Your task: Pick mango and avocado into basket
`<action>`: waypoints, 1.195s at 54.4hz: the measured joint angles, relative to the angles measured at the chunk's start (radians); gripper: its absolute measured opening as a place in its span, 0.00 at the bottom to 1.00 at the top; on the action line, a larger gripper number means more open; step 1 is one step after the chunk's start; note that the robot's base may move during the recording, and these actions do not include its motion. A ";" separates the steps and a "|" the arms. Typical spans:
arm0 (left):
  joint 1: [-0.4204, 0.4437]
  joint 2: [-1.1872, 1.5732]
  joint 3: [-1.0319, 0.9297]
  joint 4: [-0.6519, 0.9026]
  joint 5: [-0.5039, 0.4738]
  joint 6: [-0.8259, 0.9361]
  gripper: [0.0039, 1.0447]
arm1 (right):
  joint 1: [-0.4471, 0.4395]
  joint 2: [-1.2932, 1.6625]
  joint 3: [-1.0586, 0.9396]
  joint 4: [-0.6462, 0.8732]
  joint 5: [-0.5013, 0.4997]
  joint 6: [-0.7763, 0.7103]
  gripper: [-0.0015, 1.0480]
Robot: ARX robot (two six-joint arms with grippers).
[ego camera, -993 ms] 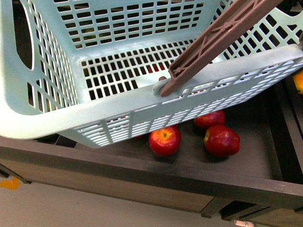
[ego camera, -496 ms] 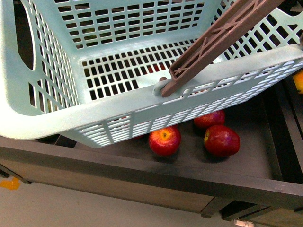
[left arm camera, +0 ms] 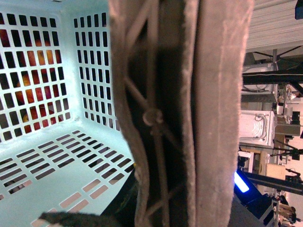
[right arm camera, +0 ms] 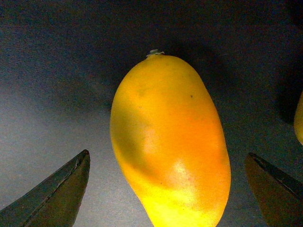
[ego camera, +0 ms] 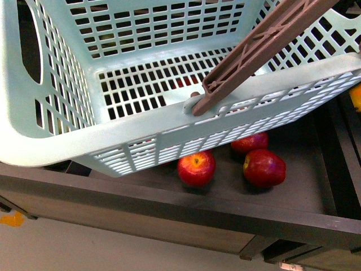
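Observation:
The turquoise basket (ego camera: 84,141) fills the front view, held up and tilted above a dark shelf. Its brownish-mauve handle (ego camera: 254,51) slants across it. In the left wrist view the handle (left arm camera: 208,113) runs right through the frame and my left gripper is shut on it; the basket floor (left arm camera: 57,161) holds nothing. In the right wrist view the yellow-orange mango (right arm camera: 168,142) lies on a dark surface between my right gripper's (right arm camera: 168,189) wide-open fingers (right arm camera: 57,189), which stand apart from it on both sides. The avocado is out of view.
Three red apples (ego camera: 196,167) (ego camera: 264,167) (ego camera: 250,142) lie on the dark shelf (ego camera: 299,192) under the basket. An orange-yellow fruit (ego camera: 355,97) shows at the right edge. Another yellow fruit's edge (right arm camera: 299,118) lies beside the mango.

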 joint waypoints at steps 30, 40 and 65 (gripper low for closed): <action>0.000 0.000 0.000 0.000 0.000 0.000 0.15 | 0.000 0.098 0.153 -0.084 0.029 0.001 0.92; 0.000 0.000 0.000 0.000 0.000 0.000 0.15 | 0.000 0.127 0.161 -0.093 0.043 0.001 0.92; 0.000 0.000 0.000 0.000 0.000 0.000 0.15 | 0.001 0.136 0.174 -0.095 0.041 0.002 0.77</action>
